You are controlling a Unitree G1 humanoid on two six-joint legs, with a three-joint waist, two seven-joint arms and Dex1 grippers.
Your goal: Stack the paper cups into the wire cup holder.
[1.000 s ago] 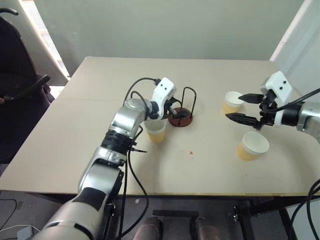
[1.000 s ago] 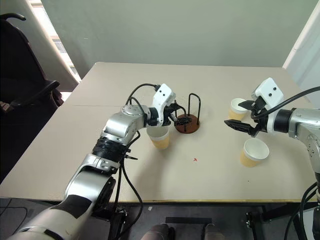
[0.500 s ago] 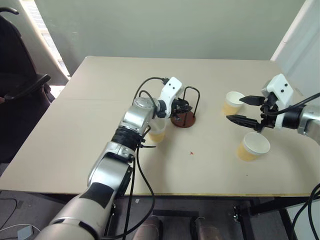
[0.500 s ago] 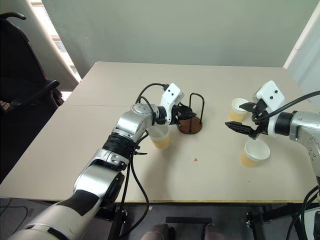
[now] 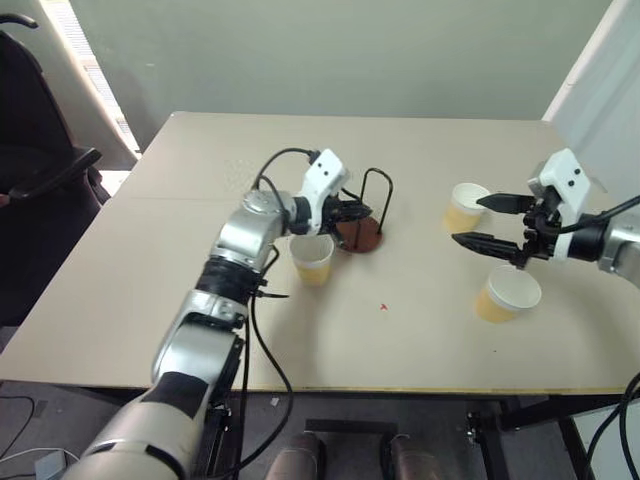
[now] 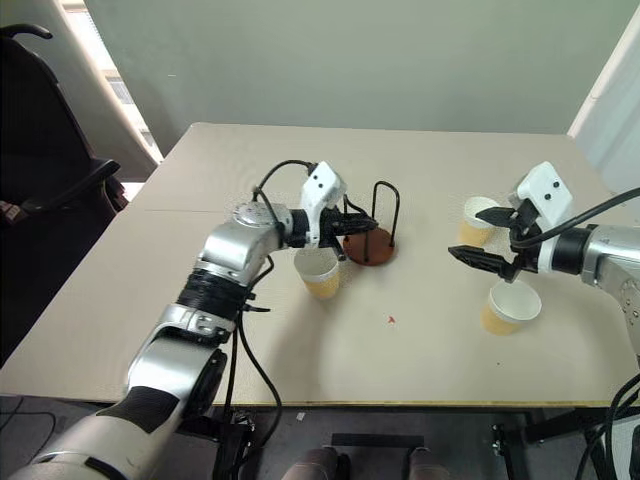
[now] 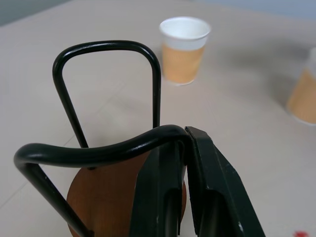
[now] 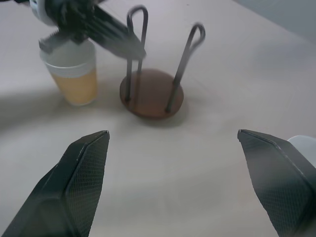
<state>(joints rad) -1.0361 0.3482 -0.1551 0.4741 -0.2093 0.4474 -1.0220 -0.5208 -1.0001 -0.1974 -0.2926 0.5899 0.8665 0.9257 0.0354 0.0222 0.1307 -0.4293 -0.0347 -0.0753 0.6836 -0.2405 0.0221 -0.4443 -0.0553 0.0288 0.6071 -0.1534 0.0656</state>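
The wire cup holder (image 5: pixel 360 234) stands mid-table, a reddish-brown disc with black wire loops and nothing in it. My left gripper (image 5: pixel 352 212) is shut on the top of one loop (image 7: pixel 106 150), its fingers (image 7: pixel 212 177) clamped around the wire. One paper cup (image 5: pixel 312 258) stands upright just beside the holder, under my left wrist. Two more paper cups stand at the right, one farther back (image 5: pixel 464 206) and one nearer (image 5: pixel 505 292). My right gripper (image 5: pixel 495 222) hovers between them, open and holding nothing, pointing toward the holder (image 8: pixel 152 94).
A dark chair (image 5: pixel 40 170) stands off the table's left side. A small red mark (image 5: pixel 383 306) lies on the tabletop in front of the holder. Bare tabletop (image 5: pixel 400 330) stretches between the holder and the right-hand cups.
My left gripper went from open beside the holder to shut on a wire loop. The right arm has stayed in place.
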